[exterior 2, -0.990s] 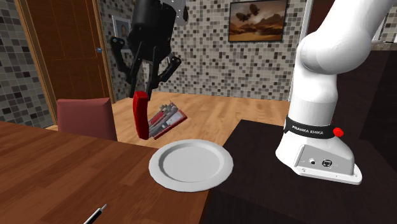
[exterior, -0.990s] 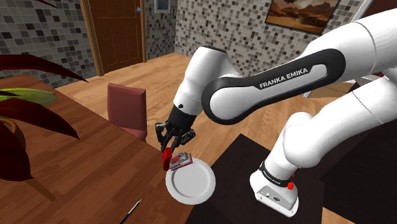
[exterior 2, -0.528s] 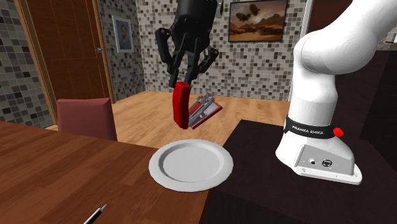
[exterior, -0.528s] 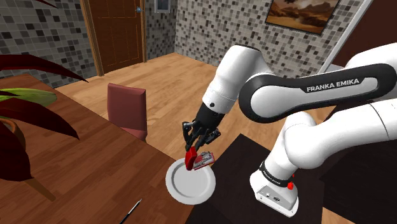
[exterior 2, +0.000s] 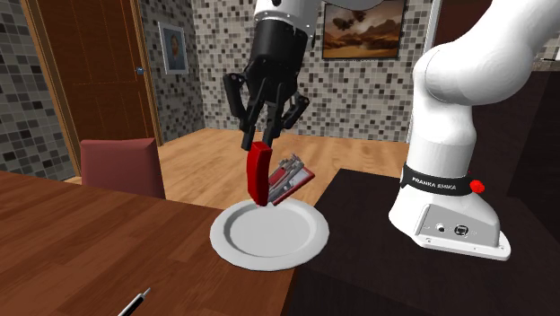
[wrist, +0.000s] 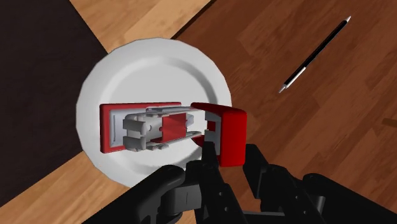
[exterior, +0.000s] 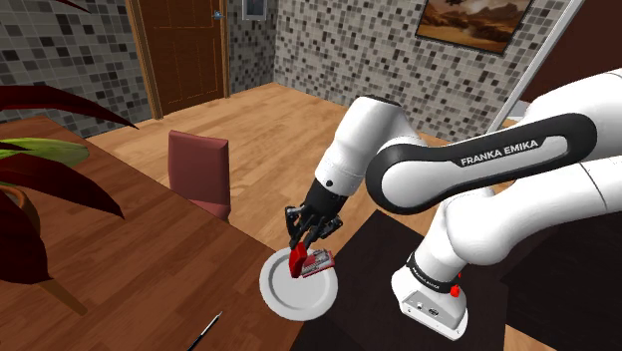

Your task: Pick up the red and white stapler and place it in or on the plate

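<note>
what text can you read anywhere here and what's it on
"FRANKA EMIKA": white letters on the arm's dark link.
On the black band above the arm's base: small white lettering, also "FRANKA EMIKA".
On the stapler and plate: none.

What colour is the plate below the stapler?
The plate is plain white, without any pattern. It shows best in the wrist view.

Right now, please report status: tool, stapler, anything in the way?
Black tool shut on red and white stapler. Stapler hangs open above round white plate. Aside: thin black pen on brown table, apart from plate.
</note>
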